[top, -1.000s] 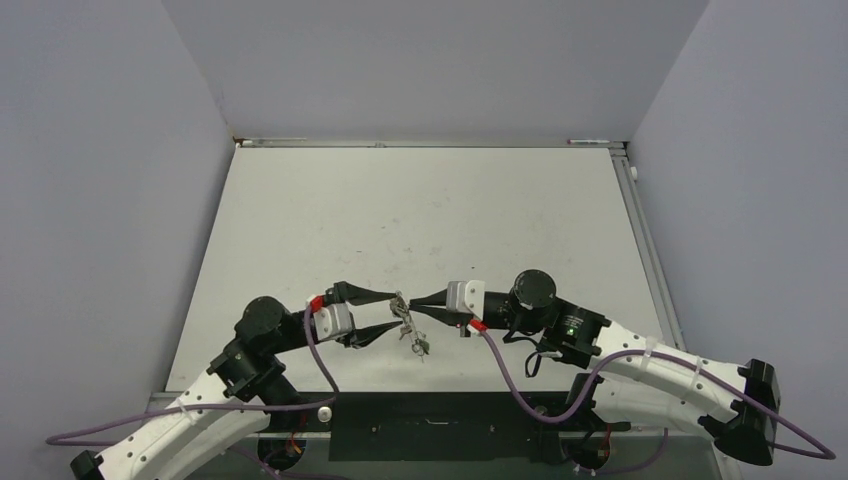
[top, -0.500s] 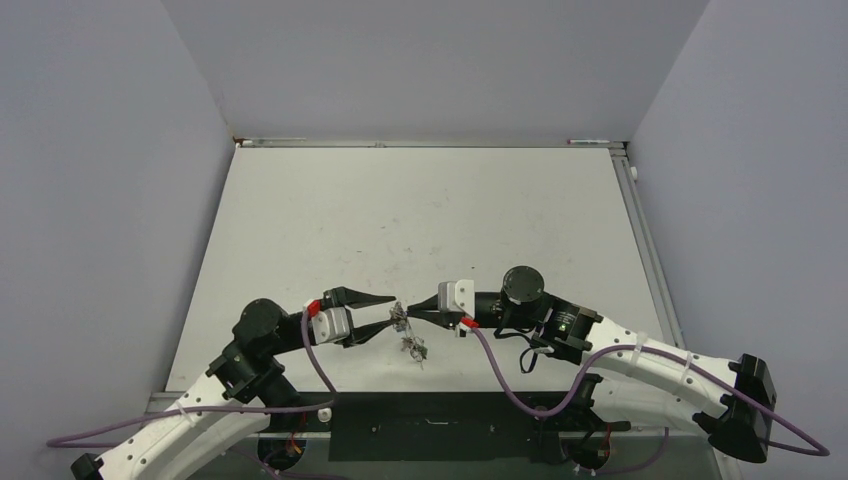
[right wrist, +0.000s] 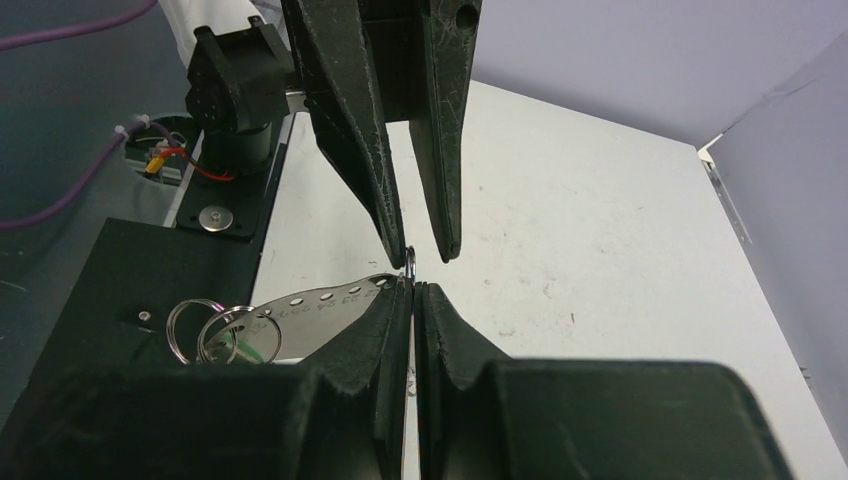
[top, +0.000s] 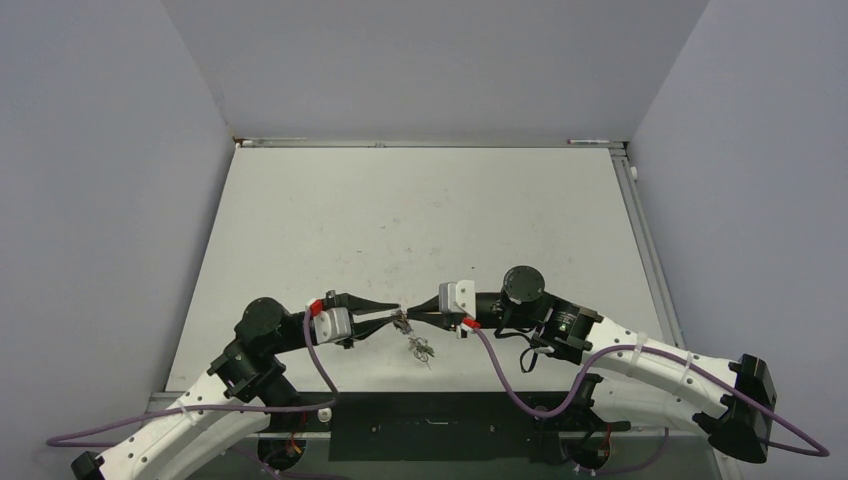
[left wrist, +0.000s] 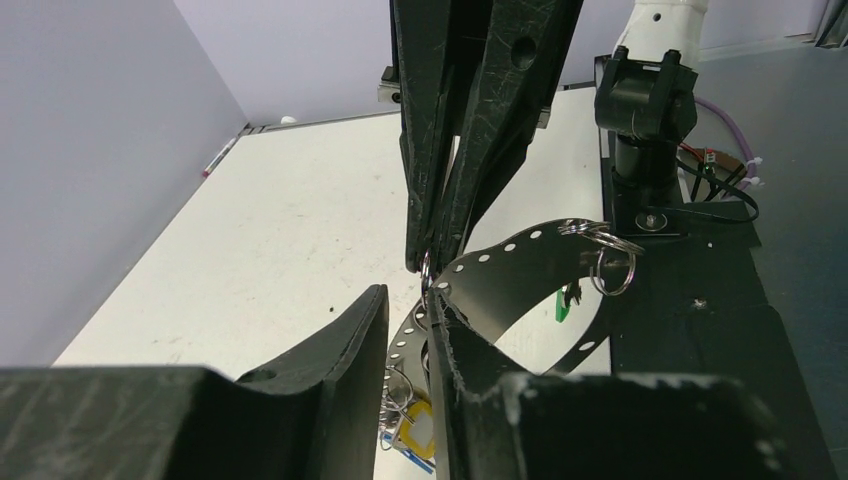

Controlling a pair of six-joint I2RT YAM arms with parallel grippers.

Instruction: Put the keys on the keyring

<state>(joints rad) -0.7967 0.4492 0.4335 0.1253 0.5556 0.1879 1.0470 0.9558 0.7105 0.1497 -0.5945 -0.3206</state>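
Note:
The keyring shows in the left wrist view as a wide loop of thin grey metal band with punched holes (left wrist: 520,262), carrying small split rings (left wrist: 605,250). A green key (left wrist: 563,304) and a yellow key (left wrist: 422,436) hang from it. In the top view the bunch of keys (top: 418,346) dangles below both gripper tips, and other keys are too small to tell apart. My right gripper (top: 412,314) (right wrist: 412,285) is shut on the keyring's edge (right wrist: 330,298). My left gripper (top: 398,313) (left wrist: 408,295) faces it tip to tip, jaws a narrow gap apart around the band.
The white table (top: 420,210) has grey walls on three sides. A black base plate (top: 430,425) lies at the near edge between the arm bases. The right arm's base (left wrist: 645,110) stands behind the keyring in the left wrist view.
My left gripper's jaws have closed from about half open to a narrow gap around the keyring. My right gripper moved slightly left and stays shut. The key bunch shifted a little.

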